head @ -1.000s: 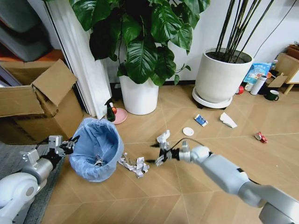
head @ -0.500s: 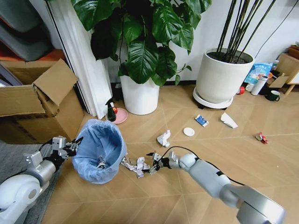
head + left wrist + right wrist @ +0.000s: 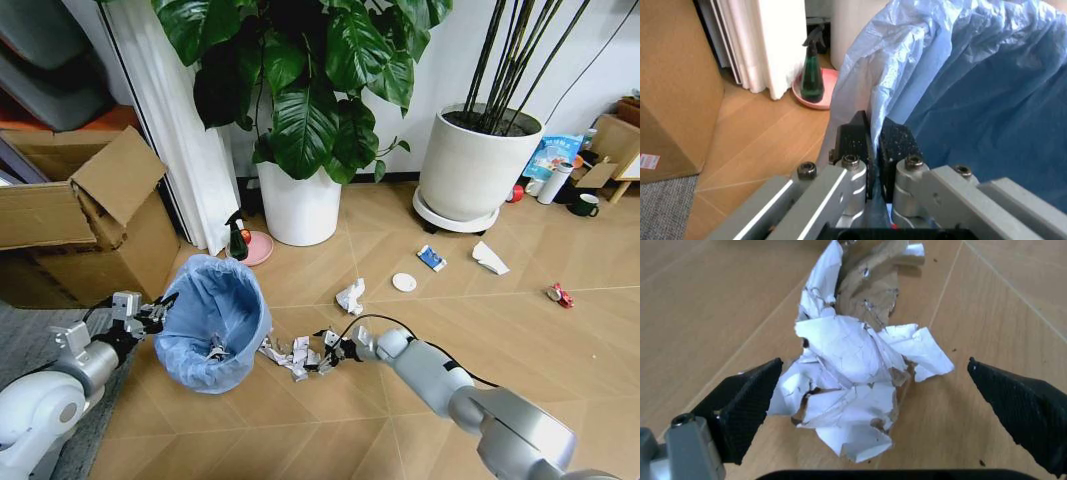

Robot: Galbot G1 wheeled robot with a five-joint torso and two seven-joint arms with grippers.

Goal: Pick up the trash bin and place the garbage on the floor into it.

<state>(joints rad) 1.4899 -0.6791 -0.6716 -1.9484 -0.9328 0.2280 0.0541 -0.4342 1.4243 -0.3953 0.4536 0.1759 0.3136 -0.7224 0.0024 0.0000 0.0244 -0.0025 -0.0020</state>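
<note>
Two grippers are at work on the wooden floor [image 3: 330, 420]. Low at the left of the head view, the left gripper [image 3: 152, 314] has its fingers [image 3: 855, 142] clenched on the light blue bag at the rim of the trash bin [image 3: 213, 320], which stands left of centre, tipped a little toward the arm. One scrap of litter [image 3: 212, 350] lies inside the bin. Just right of the bin, the right gripper [image 3: 330, 352] sits low over one crumpled white paper [image 3: 292, 355], its two black fingers [image 3: 743, 402] spread wide apart, one on each side of the wad and not touching it.

Five more pieces of garbage lie apart on the boards: a small white crumple [image 3: 350, 296] above the right gripper, a white disc [image 3: 404, 283], a blue packet [image 3: 431, 258], a white wrapper [image 3: 489, 258] and a red packet [image 3: 558, 294] toward the right edge.

Two white plant pots stand at the back, one at centre [image 3: 299, 208], one larger at the right [image 3: 472, 167]. One spray bottle [image 3: 237, 238] rests on a pink dish beside the central pot, and one cardboard box [image 3: 90, 225] fills the left side.
</note>
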